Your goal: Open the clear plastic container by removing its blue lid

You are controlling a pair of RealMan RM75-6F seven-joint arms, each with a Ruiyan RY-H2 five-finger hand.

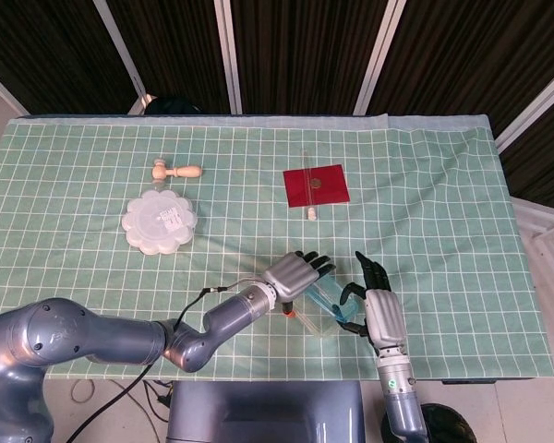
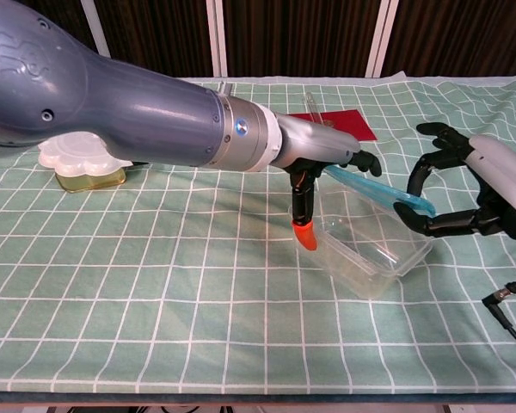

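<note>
Right hand [image 2: 327, 159] pinches lid [image 2: 378, 193], tilted clear of container [image 2: 370, 254]; left hand [image 2: 464, 194] open, empty. Weak grip: lid may drop onto container.

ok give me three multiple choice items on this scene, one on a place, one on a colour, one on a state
1. Where does the red square lie?
A. far side of the table, beyond the hands
B. inside the container
C. under the white dish

2. What colour is the lid?
A. red
B. blue
C. white

3. How is the lid now?
A. sealed flat on the container
B. lying on the cloth
C. lifted off, tilted above the container

Answers: 1 A, it sits on the cloth behind the left hand and right hand. 2 B, a translucent blue sheet. 3 C, the container shows open beneath it.
</note>
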